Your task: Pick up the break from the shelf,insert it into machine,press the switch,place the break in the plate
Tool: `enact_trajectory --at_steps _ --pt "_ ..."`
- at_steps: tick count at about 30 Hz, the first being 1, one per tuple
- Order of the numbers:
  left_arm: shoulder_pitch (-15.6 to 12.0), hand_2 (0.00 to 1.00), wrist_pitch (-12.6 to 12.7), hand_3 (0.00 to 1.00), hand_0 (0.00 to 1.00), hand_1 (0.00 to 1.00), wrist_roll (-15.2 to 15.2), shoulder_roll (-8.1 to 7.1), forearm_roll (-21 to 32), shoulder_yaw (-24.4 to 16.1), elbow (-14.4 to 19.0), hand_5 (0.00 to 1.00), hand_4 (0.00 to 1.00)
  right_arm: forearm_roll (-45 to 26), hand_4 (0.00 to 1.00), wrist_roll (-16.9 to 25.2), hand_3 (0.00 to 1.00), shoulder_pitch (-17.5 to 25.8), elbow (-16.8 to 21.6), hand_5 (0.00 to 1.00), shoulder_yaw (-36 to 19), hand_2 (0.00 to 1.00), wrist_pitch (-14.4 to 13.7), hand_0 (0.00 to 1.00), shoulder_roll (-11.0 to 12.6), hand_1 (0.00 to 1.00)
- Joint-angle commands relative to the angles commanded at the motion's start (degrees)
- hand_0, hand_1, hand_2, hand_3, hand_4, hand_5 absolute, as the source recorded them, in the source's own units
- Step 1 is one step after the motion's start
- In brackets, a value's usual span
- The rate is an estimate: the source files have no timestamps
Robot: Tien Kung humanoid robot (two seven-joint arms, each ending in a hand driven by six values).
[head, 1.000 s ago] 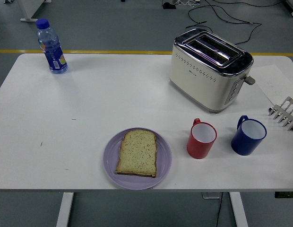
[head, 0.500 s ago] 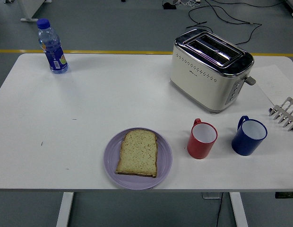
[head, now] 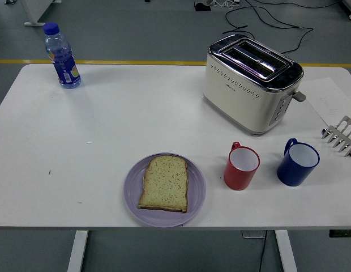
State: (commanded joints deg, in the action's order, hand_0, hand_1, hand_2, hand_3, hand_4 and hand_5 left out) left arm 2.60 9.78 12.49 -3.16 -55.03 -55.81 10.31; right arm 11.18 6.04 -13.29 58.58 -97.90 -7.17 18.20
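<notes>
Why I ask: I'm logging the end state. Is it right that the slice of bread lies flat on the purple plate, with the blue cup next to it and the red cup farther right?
Not quite: the cups are swapped. The head view shows the bread flat on the purple plate, the red cup next to it and the blue cup farther right.

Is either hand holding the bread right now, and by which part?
Nothing is held. Neither hand is in view; the bread slice lies flat on the purple plate, untouched.
</notes>
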Motion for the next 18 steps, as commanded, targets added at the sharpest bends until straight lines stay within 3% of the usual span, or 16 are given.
enact_trajectory --at_steps 18 --pt "0.2 0.617 0.0 0.638 0.664 0.579 0.0 -0.02 -0.2 -0.3 0.0 0.998 0.36 -0.7 0.442 0.2 0.646 -0.1 -0.2 0.242 -0.2 0.723 -0.5 0.76 -0.1 0.71"
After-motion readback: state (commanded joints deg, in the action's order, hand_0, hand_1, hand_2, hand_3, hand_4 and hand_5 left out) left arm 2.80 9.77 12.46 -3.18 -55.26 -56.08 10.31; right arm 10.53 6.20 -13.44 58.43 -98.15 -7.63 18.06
